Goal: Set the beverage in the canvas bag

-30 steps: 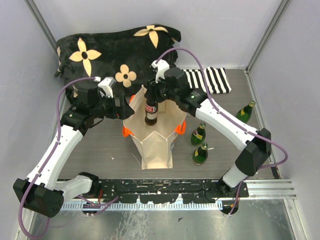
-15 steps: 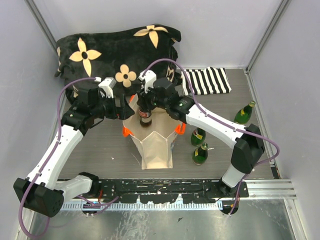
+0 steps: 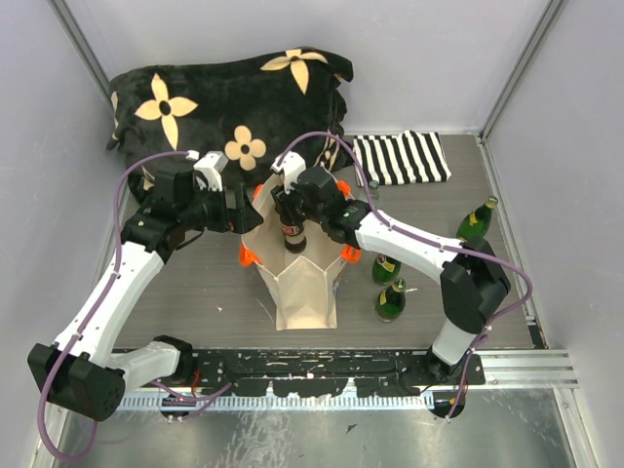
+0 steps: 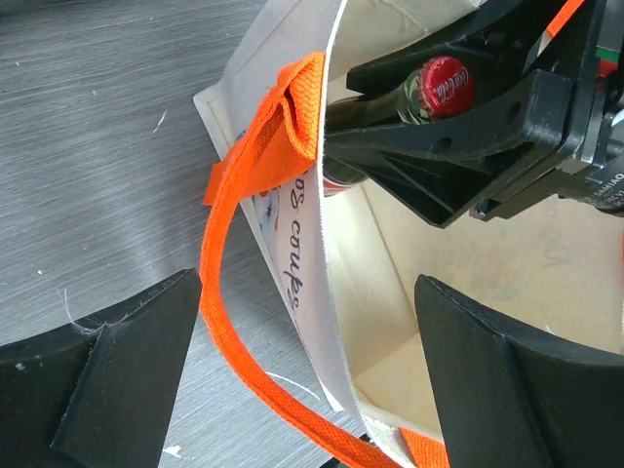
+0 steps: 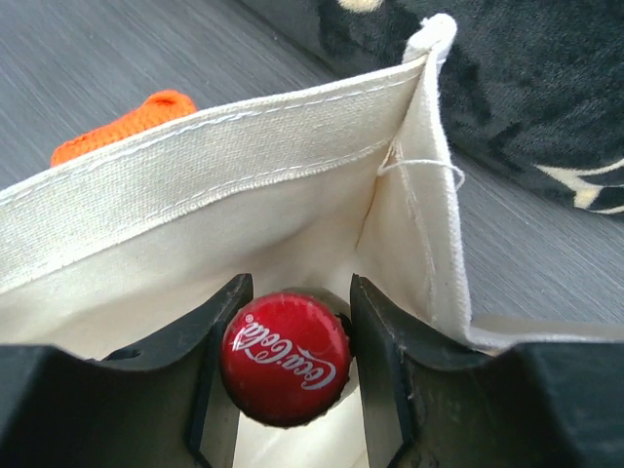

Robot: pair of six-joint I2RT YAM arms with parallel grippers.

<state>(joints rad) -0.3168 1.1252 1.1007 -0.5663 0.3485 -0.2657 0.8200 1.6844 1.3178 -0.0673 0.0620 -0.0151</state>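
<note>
- The right gripper (image 5: 292, 327) is clenched on the neck of the Coca-Cola bottle (image 3: 292, 234), a finger on either side just under the red cap (image 5: 286, 359).
- The bottle's long axis is near vertical (cap up, base down), and its lower part is inside the open mouth of the canvas bag (image 3: 304, 288).
- The left gripper (image 4: 307, 288) is spread wide, with its fingers on either side of the bag's 9 o'clock wall and an orange handle (image 4: 239, 234).
- A green bottle (image 3: 387, 263) stands at the bag's 3 o'clock and a second green bottle (image 3: 391, 300) at 4 o'clock.
- The black flowered cushion (image 3: 214, 93) lies at 11 o'clock and the striped cloth (image 3: 402, 158) at 1 o'clock.
</note>
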